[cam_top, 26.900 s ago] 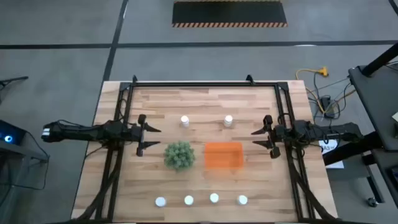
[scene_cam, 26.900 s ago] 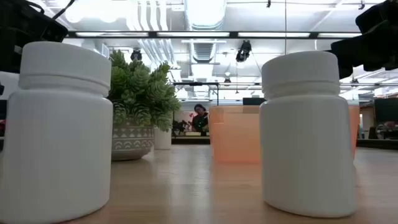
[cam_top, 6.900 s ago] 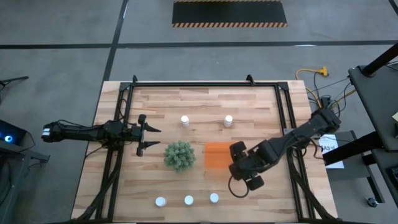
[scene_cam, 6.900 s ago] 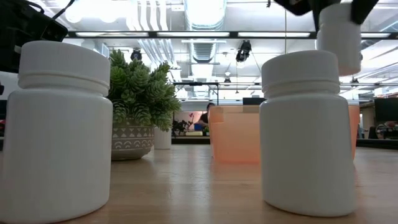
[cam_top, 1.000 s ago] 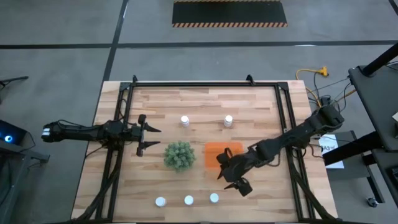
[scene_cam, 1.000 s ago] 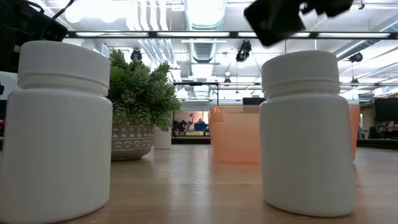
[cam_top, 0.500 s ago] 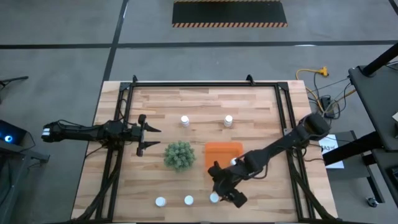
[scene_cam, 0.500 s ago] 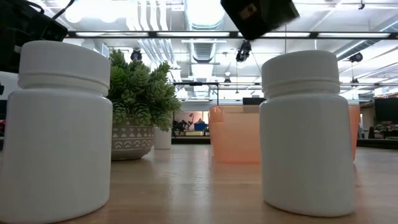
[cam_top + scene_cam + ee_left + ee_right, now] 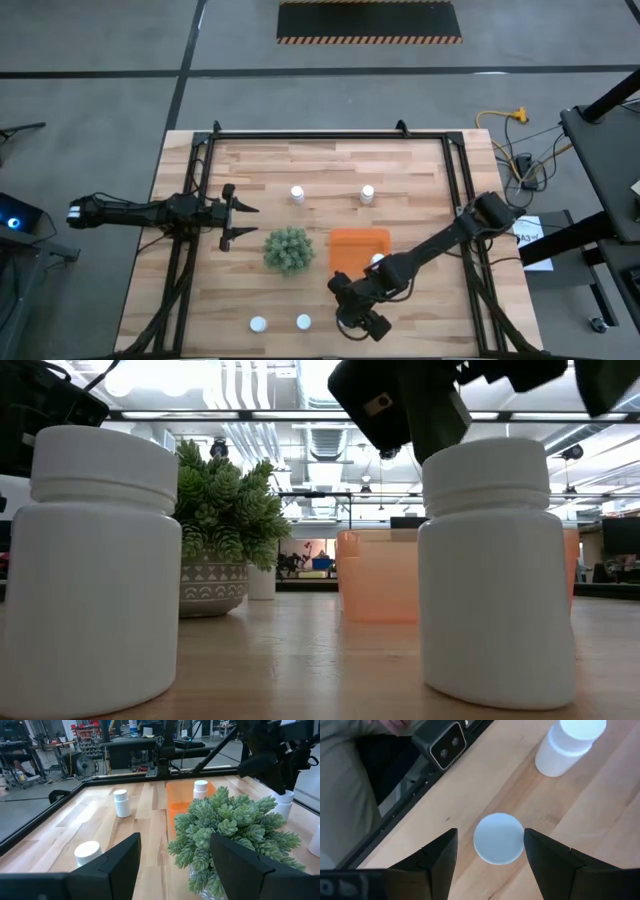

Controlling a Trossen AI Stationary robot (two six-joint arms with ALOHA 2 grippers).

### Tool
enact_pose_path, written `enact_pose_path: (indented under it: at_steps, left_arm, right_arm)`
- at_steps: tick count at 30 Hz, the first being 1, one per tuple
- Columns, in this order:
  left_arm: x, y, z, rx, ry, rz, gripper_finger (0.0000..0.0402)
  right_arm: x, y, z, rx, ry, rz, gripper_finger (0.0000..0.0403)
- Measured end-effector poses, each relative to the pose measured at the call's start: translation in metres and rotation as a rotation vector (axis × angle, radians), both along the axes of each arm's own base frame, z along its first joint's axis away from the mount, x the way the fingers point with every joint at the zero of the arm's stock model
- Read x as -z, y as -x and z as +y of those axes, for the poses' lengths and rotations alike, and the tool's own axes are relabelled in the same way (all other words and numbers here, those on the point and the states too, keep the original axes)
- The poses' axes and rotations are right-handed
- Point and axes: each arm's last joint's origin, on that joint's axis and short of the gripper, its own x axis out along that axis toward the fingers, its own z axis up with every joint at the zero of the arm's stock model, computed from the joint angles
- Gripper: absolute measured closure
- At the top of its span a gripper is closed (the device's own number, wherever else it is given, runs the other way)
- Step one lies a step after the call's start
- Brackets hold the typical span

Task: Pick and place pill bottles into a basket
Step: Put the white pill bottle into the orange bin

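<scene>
Hovering over the front-row pill bottle (image 9: 499, 838), the right gripper (image 9: 490, 855) has its fingers spread wide, one on each side of the cap (nothing held). It should drop straight down and centred before closing. One bottle (image 9: 377, 261) already sits in the basket (image 9: 350, 240). The left gripper (image 9: 232, 217), open, waits beside the plant (image 9: 288, 250).

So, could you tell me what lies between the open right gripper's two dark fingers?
In the right wrist view, a white round-capped pill bottle stands between the right gripper fingers, untouched.
</scene>
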Motion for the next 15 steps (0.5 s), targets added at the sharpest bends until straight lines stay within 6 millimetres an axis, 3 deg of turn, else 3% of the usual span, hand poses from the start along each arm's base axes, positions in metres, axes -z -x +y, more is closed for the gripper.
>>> enact_pose_path:
  at_steps: [15]
  left_arm:
    - [0.0000, 0.0001, 0.0000, 0.000, 0.000, 0.000, 0.0181]
  right_arm:
    - [0.0008, -0.0027, 0.0009, -0.011, 0.003, -0.013, 0.0186]
